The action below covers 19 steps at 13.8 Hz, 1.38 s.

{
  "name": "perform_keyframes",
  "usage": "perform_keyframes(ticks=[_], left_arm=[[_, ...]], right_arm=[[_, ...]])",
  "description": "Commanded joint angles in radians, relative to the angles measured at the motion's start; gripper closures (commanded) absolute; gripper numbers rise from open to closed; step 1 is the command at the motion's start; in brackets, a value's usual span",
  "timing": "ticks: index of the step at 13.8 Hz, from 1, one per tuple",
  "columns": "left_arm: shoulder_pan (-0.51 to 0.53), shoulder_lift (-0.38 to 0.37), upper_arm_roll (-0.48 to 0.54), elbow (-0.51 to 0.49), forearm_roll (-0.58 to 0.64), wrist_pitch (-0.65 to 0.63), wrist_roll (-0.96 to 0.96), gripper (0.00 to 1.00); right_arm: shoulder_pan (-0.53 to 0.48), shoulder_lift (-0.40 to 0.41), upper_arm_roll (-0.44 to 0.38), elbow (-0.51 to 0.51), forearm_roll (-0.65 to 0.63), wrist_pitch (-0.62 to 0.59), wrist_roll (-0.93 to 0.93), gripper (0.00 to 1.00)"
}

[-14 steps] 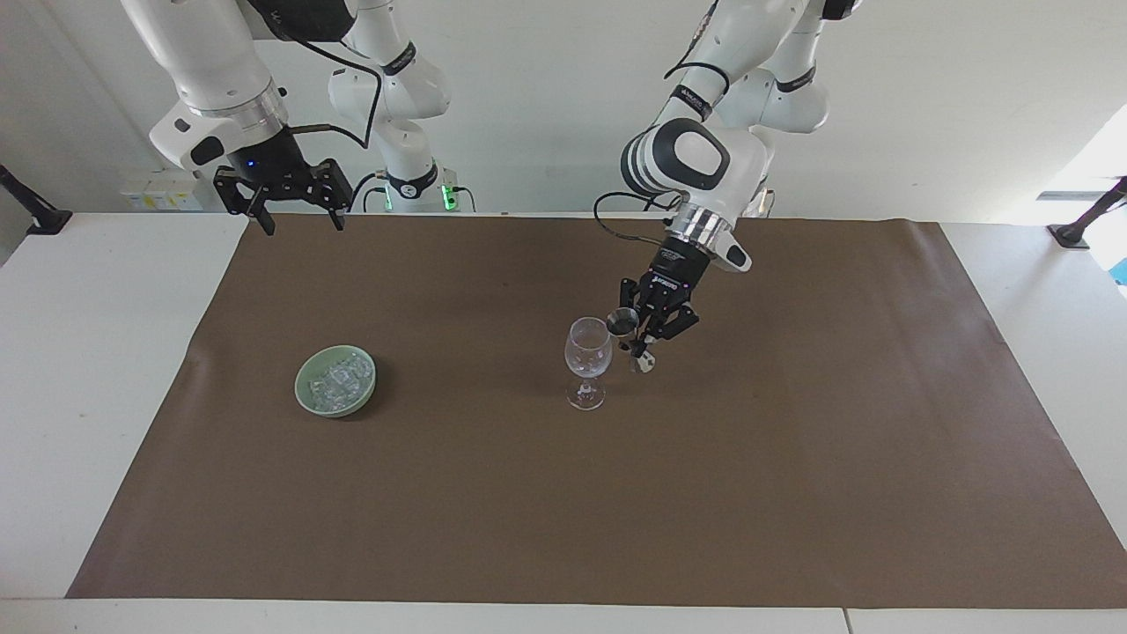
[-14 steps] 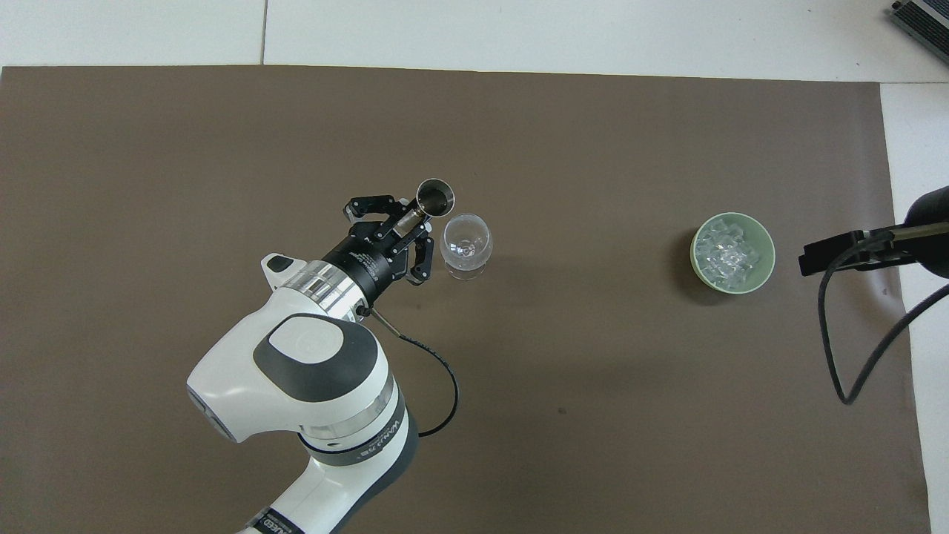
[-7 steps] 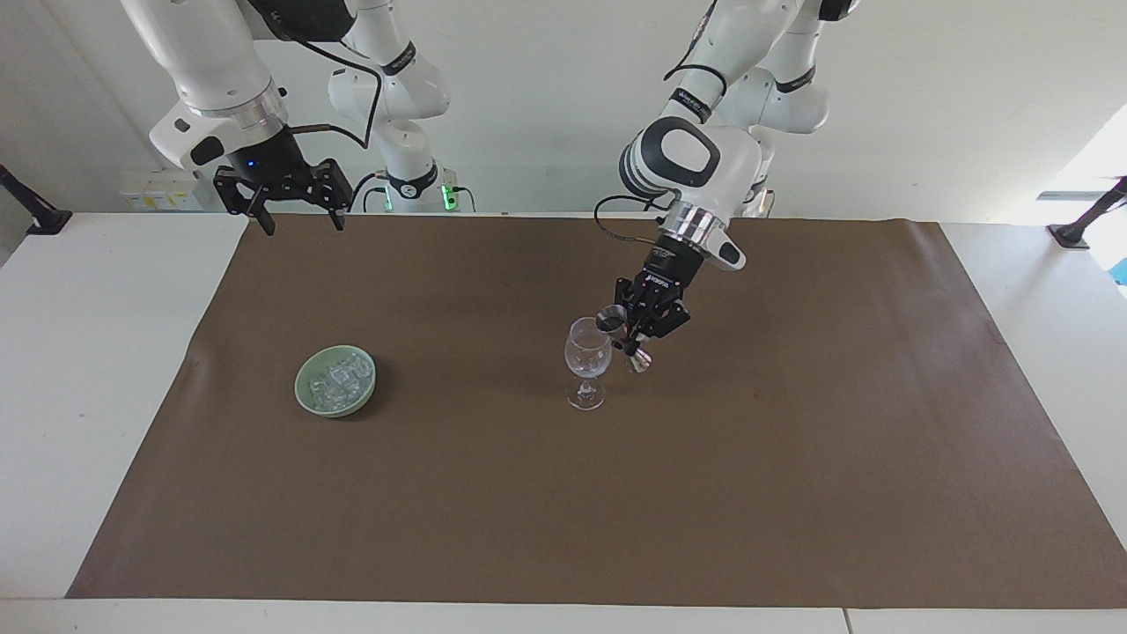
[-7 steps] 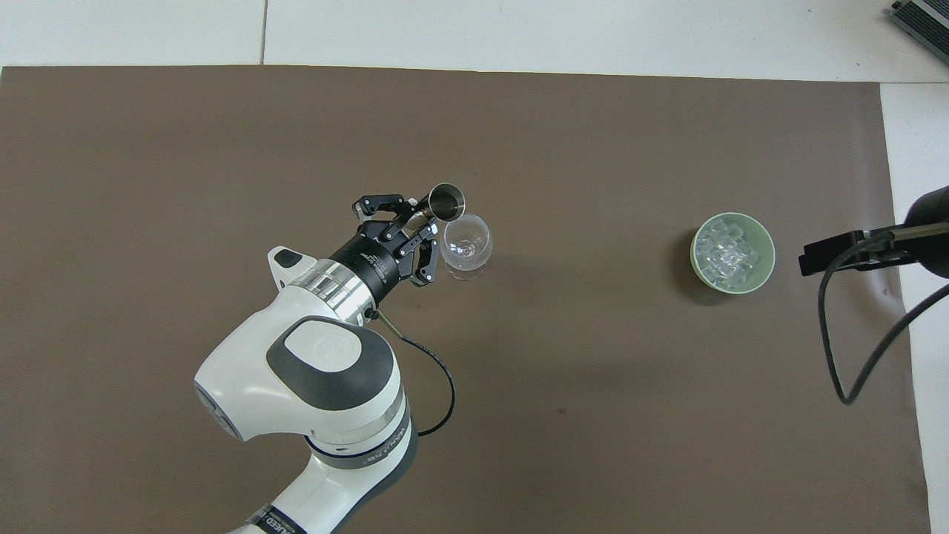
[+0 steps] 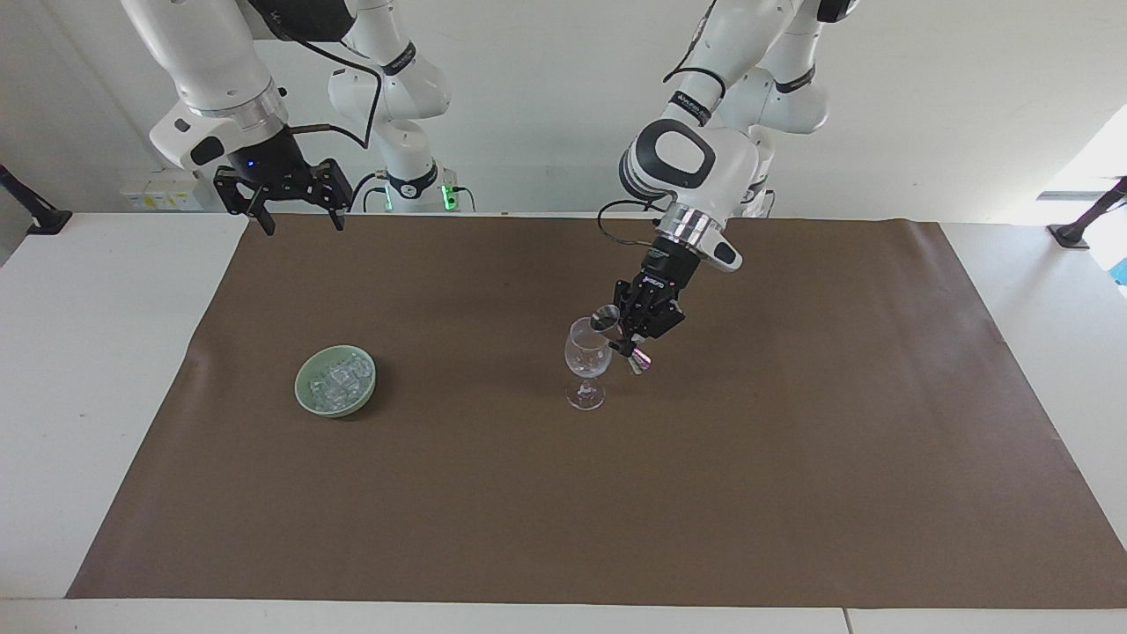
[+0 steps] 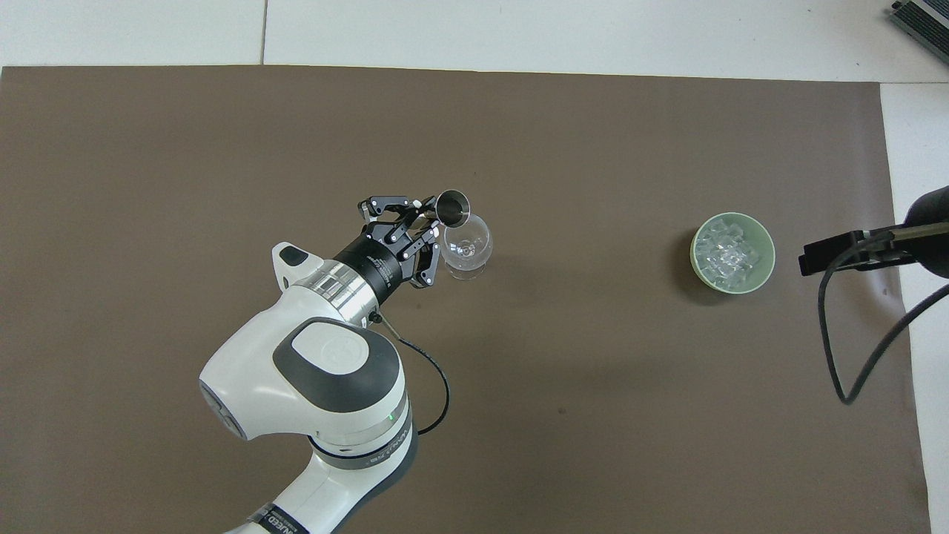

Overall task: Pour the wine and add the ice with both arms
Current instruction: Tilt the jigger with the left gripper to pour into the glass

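While the ice lies heaped in a pale green dish on the brown mat, toward the right arm's end of the table, nothing touches it. The clear chunks fill most of the dish and glint whitish from above.

Well apart from the dish, toward the left arm's end and about as near to the robots, a clear wine glass stands upright on its foot on the mat. Its bowl looks nearly empty.

Over the rim of that glass hangs a small metal jigger, tilted, with one cup mouth leaning over the glass's rim and its other cup pointing down and away beside the bowl. Clenched on the jigger's narrow waist is the left gripper, its fingertips pinched together around it while the outer links splay out to the sides. The left arm reaches in over the mat at a slant, wrist angled down toward the glass.

Farther off, the right gripper hangs in the air over the side edge of the mat, at the right arm's end, with its two fingers spread apart and nothing between them. The right arm waits there.
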<state>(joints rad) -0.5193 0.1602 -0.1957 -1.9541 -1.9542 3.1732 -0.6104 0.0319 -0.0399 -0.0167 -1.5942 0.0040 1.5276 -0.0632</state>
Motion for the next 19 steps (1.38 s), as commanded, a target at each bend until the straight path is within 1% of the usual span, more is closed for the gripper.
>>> perform_keyframes(ticks=[1, 12, 17, 19], left_arm=[[-0.022, -0.002, 0.012, -0.003, 0.020, 0.025, 0.056, 1.00], [-0.048, -0.001, 0.013, 0.006, 0.034, 0.083, 0.199, 1.00], [-0.061, 0.024, 0.012, 0.038, 0.069, 0.145, 0.201, 1.00], [-0.076, 0.048, 0.012, 0.055, 0.083, 0.175, 0.201, 1.00]], right_arm=[[-0.012, -0.015, 0.009, -0.010, -0.007, -0.011, -0.026, 0.00], [-0.012, -0.015, 0.009, -0.010, -0.007, -0.011, -0.026, 0.00], [-0.012, -0.015, 0.009, -0.010, -0.007, -0.011, -0.026, 0.00], [-0.012, -0.015, 0.009, -0.010, -0.007, -0.011, -0.026, 0.00]])
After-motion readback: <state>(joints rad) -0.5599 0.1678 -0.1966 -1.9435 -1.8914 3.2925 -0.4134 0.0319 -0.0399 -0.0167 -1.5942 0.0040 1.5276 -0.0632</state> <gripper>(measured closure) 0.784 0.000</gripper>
